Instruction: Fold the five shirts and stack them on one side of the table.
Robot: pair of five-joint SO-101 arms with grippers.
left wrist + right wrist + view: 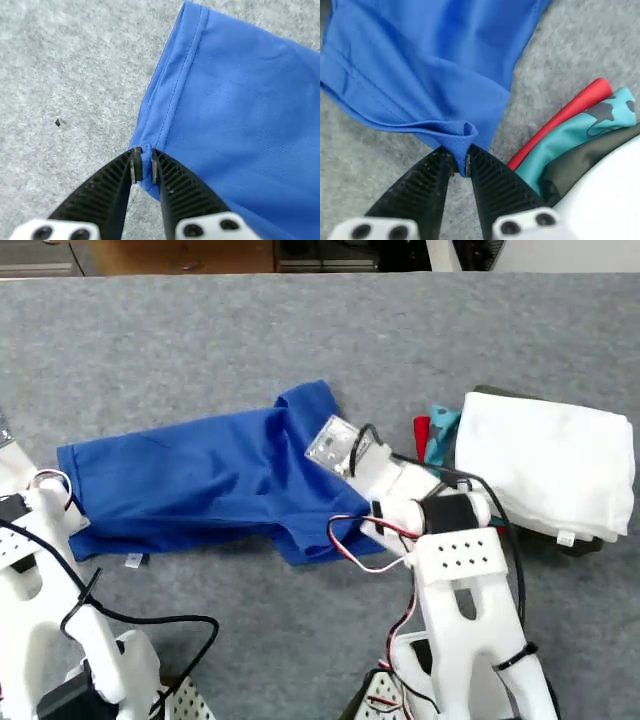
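A blue shirt [200,485] lies spread across the middle of the grey table, partly folded lengthwise. My left gripper [143,167] is shut on the shirt's hem corner [145,155] at the left end; the left arm [45,505] stands there in the high view. My right gripper [461,162] is shut on a bunched fold of the blue shirt [435,65] near its sleeve end; the right arm [400,495] sits there in the high view. A stack of folded shirts rests at the right, white on top [545,465], with red [570,112], teal [580,135] and dark layers beneath.
The grey felt table [200,340] stretches wide behind the shirt. Cables [150,625] trail from both arm bases near the front edge. A small dark speck [57,122] lies on the felt by the hem.
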